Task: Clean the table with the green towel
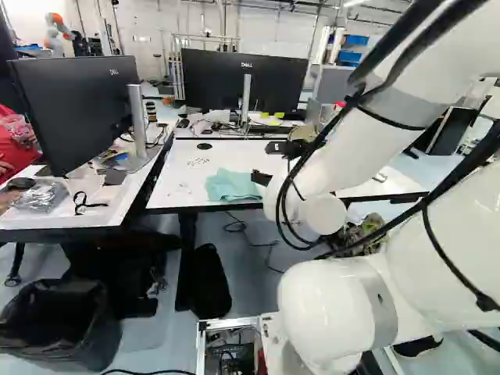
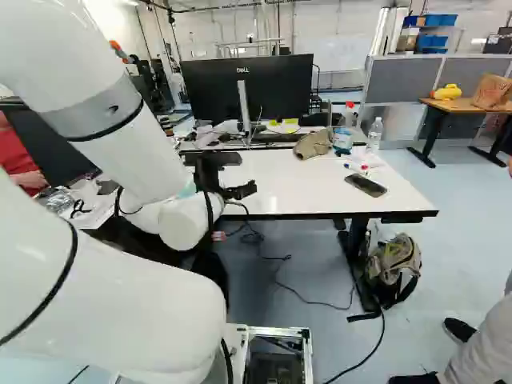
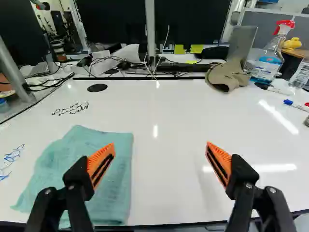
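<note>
In the left base view my gripper [image 1: 262, 178] reaches over the front of the white table [image 1: 173, 173], right beside the green towel [image 1: 228, 186]. Seen from the wrist, the gripper [image 3: 160, 157] stands open with nothing between its orange-padded fingers. The towel [image 3: 108, 174] lies spread near the table's front edge, partly behind one finger. Dark scribbles [image 3: 71, 108] mark the tabletop beyond the towel, and blue ones [image 3: 12, 159] lie beside it.
Monitors [image 3: 193, 24] stand behind the table, with cables before them. A cap [image 3: 227, 76], a spray bottle [image 3: 268, 60] and markers [image 3: 288, 102] sit at the far side. A phone [image 2: 366, 186] lies on the tabletop; a backpack [image 2: 396, 264] stands below.
</note>
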{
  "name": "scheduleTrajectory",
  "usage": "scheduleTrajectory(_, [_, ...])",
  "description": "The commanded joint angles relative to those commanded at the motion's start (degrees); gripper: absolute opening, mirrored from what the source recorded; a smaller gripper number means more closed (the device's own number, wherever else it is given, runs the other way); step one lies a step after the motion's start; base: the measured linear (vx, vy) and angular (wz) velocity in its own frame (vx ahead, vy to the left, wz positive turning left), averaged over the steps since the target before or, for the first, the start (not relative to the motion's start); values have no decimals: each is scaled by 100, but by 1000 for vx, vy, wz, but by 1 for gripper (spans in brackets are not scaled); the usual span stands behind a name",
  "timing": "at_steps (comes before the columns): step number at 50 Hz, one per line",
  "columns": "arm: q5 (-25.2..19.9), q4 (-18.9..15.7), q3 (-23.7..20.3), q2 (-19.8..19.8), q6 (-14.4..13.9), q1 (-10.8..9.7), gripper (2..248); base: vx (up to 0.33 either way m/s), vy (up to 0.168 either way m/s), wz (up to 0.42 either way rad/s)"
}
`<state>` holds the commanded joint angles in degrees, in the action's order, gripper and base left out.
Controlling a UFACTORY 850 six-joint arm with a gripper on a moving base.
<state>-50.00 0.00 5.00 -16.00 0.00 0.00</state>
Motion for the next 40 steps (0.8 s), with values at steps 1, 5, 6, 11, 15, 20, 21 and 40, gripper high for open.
scheduleTrajectory(1, [0, 0, 0, 0, 0, 0, 247, 0, 0, 0])
scheduleTrajectory(5, [0, 0, 0, 0, 0, 0, 247, 0, 0, 0])
scheduleTrajectory(6, [0, 0, 0, 0, 0, 0, 247, 0, 0, 0])
scheduleTrajectory(11, [0, 0, 0, 0, 0, 0, 247, 0, 0, 0])
scheduleTrajectory(15, [0, 0, 0, 0, 0, 0, 247, 0, 0, 0])
scheduleTrajectory(20, [0, 0, 0, 0, 0, 0, 247, 0, 0, 0])
scheduleTrajectory(21, [0, 0, 0, 0, 0, 0, 247, 0, 0, 0])
scheduleTrajectory(40, [0, 0, 286, 122, 0, 111, 247, 0, 0, 0])
